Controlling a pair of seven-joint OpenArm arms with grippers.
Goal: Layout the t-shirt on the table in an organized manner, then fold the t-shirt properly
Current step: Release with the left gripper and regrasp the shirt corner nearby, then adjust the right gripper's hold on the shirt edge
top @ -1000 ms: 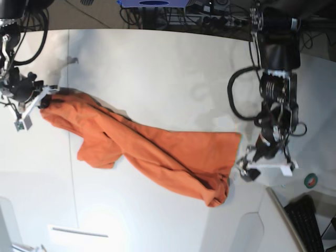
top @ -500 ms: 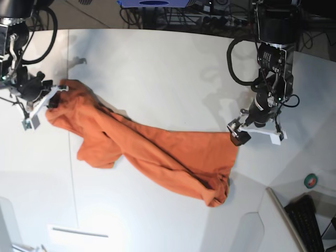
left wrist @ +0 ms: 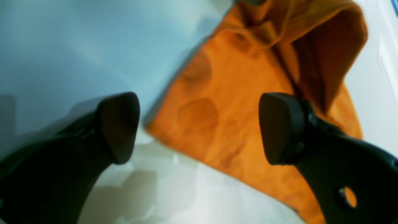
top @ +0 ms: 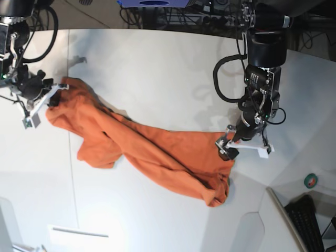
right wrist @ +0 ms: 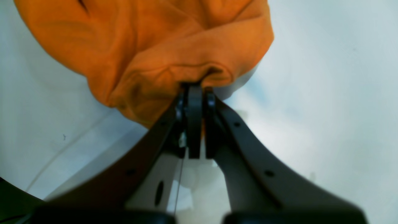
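Base view: the orange t-shirt (top: 152, 149) lies rumpled and stretched in a diagonal band across the white surface (top: 157, 68), bunched into a fold at its lower right end.
Right claw (top: 52, 97): at the shirt's upper left end; in the right wrist view its jaws are pressed together, pinching a gathered bunch of t-shirt (right wrist: 161, 56) fabric.
Left claw (top: 239, 147): over the shirt's right edge; in the left wrist view the left claw (left wrist: 199, 130) is spread wide, holding nothing, with the t-shirt (left wrist: 236, 102) edge and corner between and beyond its fingertips (left wrist: 119, 124).
Green tape roll (top: 311, 180): well apart from the shirt, at the right edge.
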